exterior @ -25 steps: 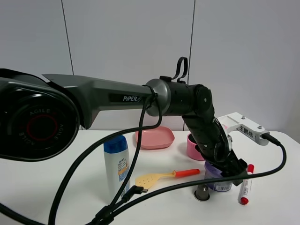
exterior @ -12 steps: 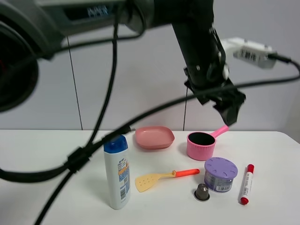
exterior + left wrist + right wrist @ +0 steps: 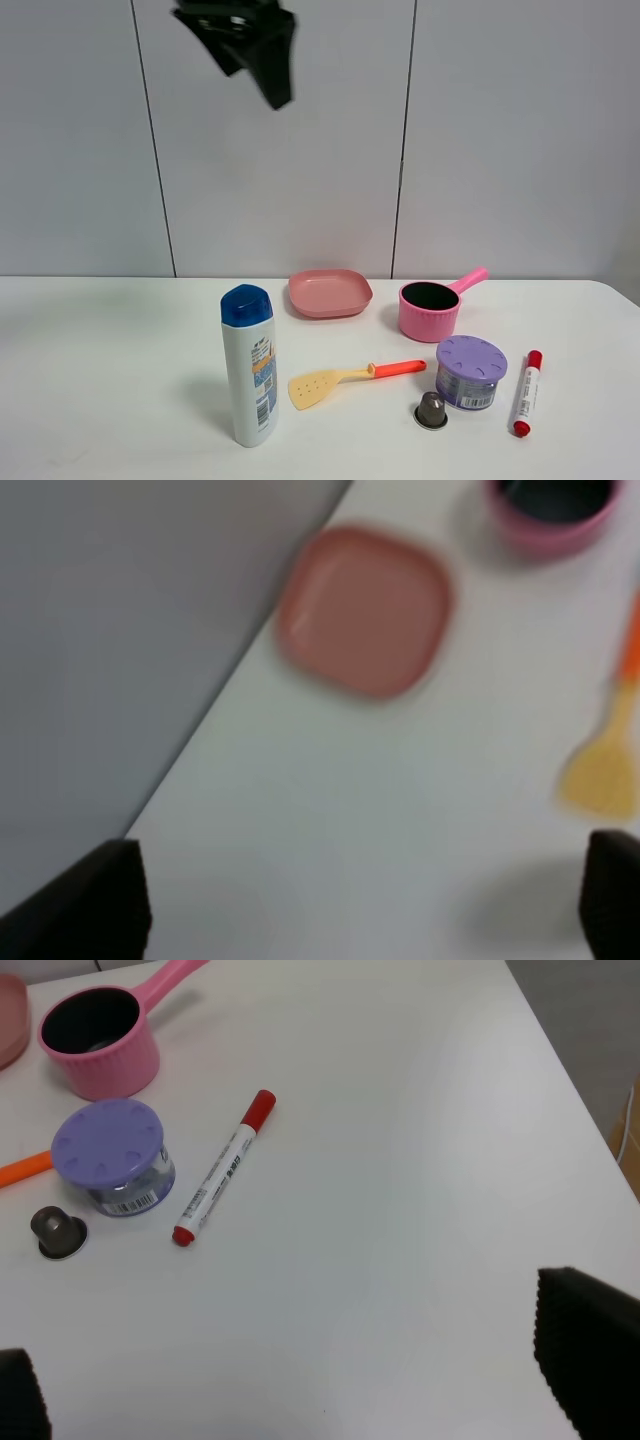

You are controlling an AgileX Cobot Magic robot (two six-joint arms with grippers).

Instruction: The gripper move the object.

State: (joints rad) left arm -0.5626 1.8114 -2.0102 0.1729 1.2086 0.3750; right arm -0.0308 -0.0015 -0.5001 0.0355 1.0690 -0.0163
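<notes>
We saw the left gripper [image 3: 262,45] high above the white table [image 3: 110,370], dark against the grey wall, well clear of everything below. In the left wrist view its two fingertips [image 3: 85,900] sat at opposite edges with a wide gap and nothing between them, so we took it as spread open and empty. The right gripper [image 3: 300,1390] likewise showed dark tips far apart over bare table, open and holding nothing.

The purple-lidded can [image 3: 471,372] stood upright on the table, untouched. We noted the pink saucepan [image 3: 432,307] just behind it, a red marker [image 3: 525,392] lying beside it, and a small dark capsule [image 3: 431,410] close in front. An orange-handled yellow spatula [image 3: 350,379] lay between the can and the upright white bottle [image 3: 250,365] with a blue cap. A pink square plate [image 3: 329,292] rested further back.
</notes>
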